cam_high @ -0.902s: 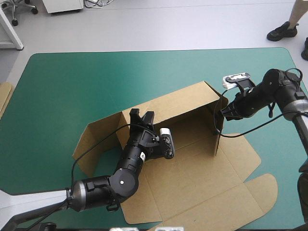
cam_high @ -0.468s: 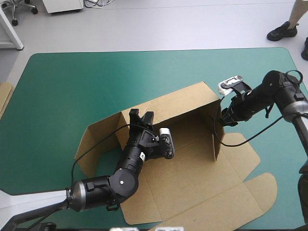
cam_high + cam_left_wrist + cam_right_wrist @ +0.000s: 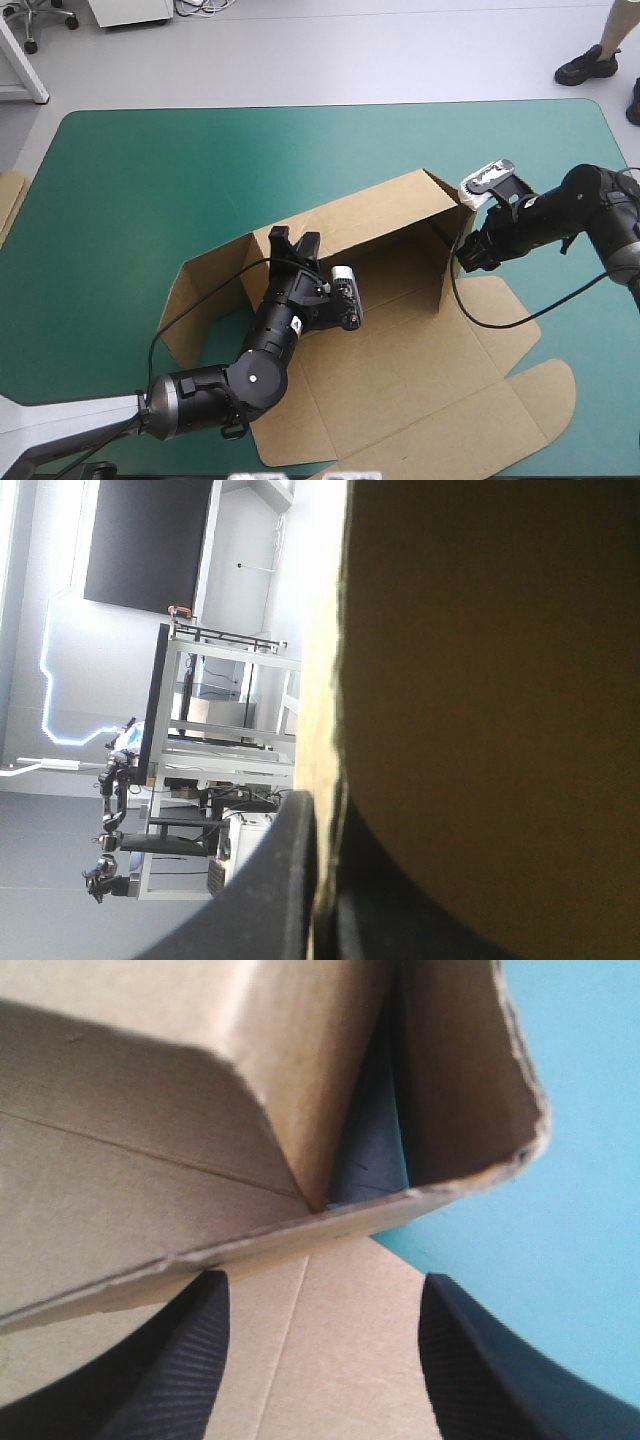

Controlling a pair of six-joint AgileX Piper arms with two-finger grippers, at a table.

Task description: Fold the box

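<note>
**Box status.** The box (image 3: 400,340) lies at the middle of the surface (image 3: 150,180), partly erected. The rear wall (image 3: 370,215) is raised. The right side wall (image 3: 445,275) stands upright at the rear wall's right end. The left side panel (image 3: 200,300) splays outward. The lid panels (image 3: 480,420) lie flat toward the near edge.

**Left hand.** The left hand (image 3: 292,248) pinches the top edge of the rear wall near its left corner. In the left wrist view the board edge runs between the two black fingers, which are all but closed on it (image 3: 325,880). Its position matches the earlier frames.

**Right hand: change.** Earlier, the right hand (image 3: 468,258) sat against the right side wall. It has now shifted slightly toward the surface's near edge. In the right wrist view its fingers (image 3: 190,1360) stand spread apart, and the wall corner lies ahead of them and ungripped.

**Meaning for the task.** The right side wall stands much as before without support, so the fold at that corner appears to hold. The release probably marks the end of that step or a regrip. Remaining work, as judged: raise the left side panel and tuck the walls. The freed wall may spring outward.
</note>
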